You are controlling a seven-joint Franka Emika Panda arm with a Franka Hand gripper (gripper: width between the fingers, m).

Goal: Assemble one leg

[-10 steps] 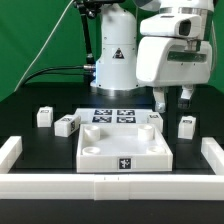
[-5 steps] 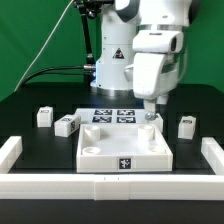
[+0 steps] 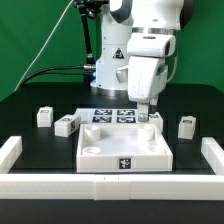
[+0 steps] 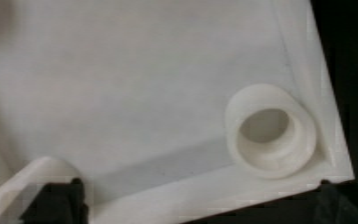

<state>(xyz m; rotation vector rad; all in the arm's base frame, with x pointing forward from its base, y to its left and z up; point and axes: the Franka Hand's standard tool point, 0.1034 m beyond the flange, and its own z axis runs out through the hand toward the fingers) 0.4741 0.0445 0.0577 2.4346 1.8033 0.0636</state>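
The large white tabletop [image 3: 123, 152] lies flat in the middle of the black table. My gripper [image 3: 143, 113] hangs just above its far corner on the exterior view's right. In the wrist view the tabletop [image 4: 140, 90] fills the picture, with a round corner hole [image 4: 272, 124] below me. The dark fingers [image 4: 51, 200] stand wide apart with nothing between them, so the gripper is open and empty. Small white legs with marker tags lie loose: two at the exterior view's left [image 3: 43, 116] [image 3: 66, 125], one at the right [image 3: 186, 126], one just beside the gripper [image 3: 156, 118].
The marker board [image 3: 110, 116] lies behind the tabletop, in front of the robot base [image 3: 110, 60]. White border bars run along the front [image 3: 110, 185], the exterior view's left [image 3: 10, 150] and right [image 3: 212, 152].
The gripper has moved from the exterior view's right toward the left and lower, from above the right-hand leg to above the tabletop's far right corner. The parts have not moved.
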